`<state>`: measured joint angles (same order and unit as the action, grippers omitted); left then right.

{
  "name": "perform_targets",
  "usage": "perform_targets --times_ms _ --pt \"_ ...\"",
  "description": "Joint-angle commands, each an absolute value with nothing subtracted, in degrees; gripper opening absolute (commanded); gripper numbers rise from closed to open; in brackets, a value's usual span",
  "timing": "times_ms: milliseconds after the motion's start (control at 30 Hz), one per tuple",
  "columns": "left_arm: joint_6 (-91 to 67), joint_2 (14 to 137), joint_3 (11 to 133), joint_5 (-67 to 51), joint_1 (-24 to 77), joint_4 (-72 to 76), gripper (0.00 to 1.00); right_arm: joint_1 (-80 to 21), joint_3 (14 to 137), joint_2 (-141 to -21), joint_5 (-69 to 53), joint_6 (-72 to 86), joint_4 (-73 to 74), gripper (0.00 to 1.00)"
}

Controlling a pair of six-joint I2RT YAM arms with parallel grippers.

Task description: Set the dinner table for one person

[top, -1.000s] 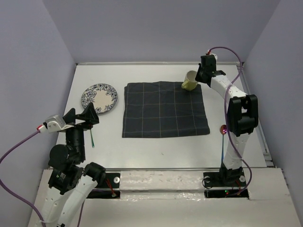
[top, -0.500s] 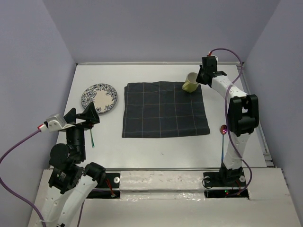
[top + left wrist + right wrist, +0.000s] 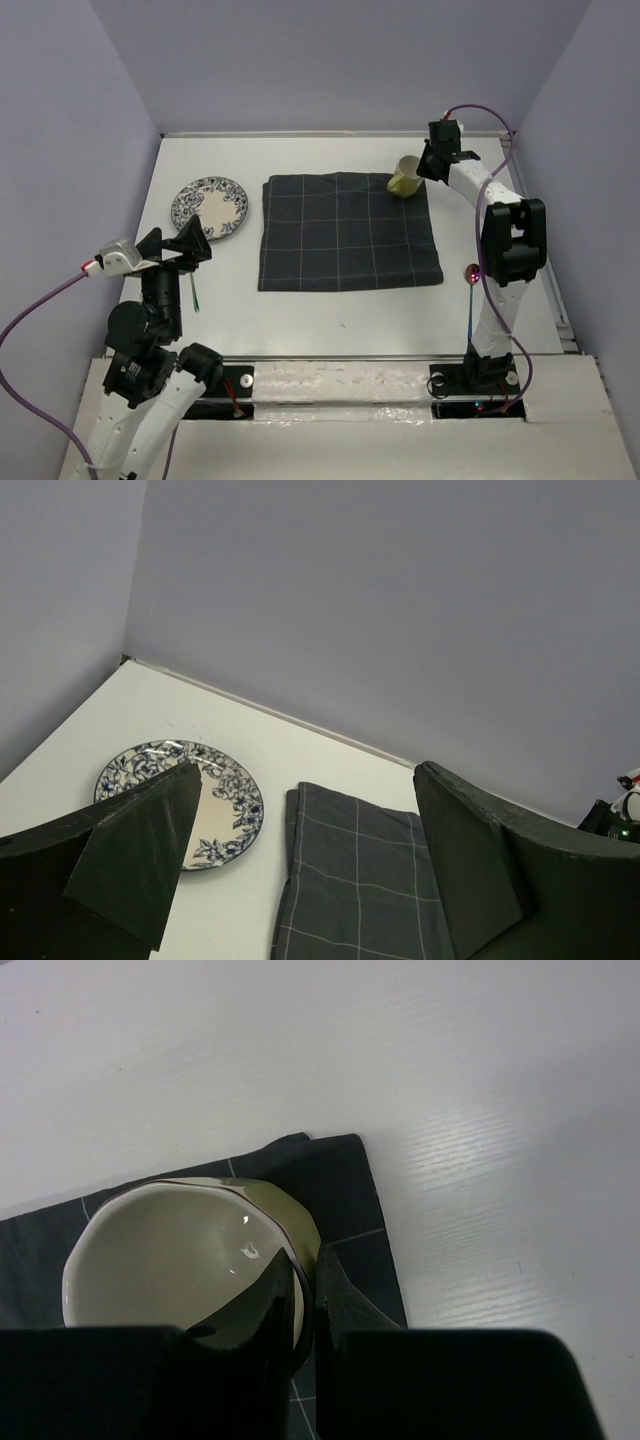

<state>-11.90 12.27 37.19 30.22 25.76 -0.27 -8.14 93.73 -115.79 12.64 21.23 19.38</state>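
The white dinner table (image 3: 330, 310) carries a dark grey checked cloth (image 3: 345, 230) at its middle and a blue floral plate (image 3: 209, 207) to the left of it. My right gripper (image 3: 428, 165) is shut on the rim of a yellow-green cup (image 3: 404, 178), tilted over the cloth's far right corner. In the right wrist view one finger is inside the cup (image 3: 170, 1250) and one outside, with the gripper (image 3: 305, 1260) over the cloth (image 3: 340, 1180). My left gripper (image 3: 185, 245) is open and empty, high above the table.
A thin green-handled utensil (image 3: 194, 292) lies below my left gripper. A utensil with a shiny reddish head (image 3: 470, 272) lies by the right arm. Purple walls close the table on the left, back and right.
My right gripper and the cup have shifted slightly to the right at the cloth's far right corner. The left arm has barely moved.
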Motion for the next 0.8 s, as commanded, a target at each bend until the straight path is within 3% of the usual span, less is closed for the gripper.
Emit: perform_targets --times_ms 0,200,333,467,667,767 --pt "-12.0 13.5 37.5 30.3 25.4 1.6 0.99 -7.6 96.2 -115.8 12.1 22.7 17.0 0.0" --pt "-12.4 14.2 37.7 30.0 25.5 1.6 0.99 -7.6 97.9 -116.3 12.5 22.3 18.5 0.22" --pt "-12.7 15.0 37.9 30.1 25.4 1.2 0.99 -7.0 99.3 -116.0 12.2 21.9 19.9 0.48" --pt "-13.7 18.5 38.6 29.5 25.5 0.4 0.99 -7.0 101.2 -113.1 11.3 20.7 21.4 0.63" --pt "-18.1 25.1 41.8 29.2 25.0 -3.5 0.99 -7.0 97.7 -103.7 7.0 21.6 21.9 0.65" --pt "-21.6 29.3 43.2 28.0 24.9 -5.5 0.99 -7.6 88.5 -95.2 2.3 24.1 18.0 0.64"
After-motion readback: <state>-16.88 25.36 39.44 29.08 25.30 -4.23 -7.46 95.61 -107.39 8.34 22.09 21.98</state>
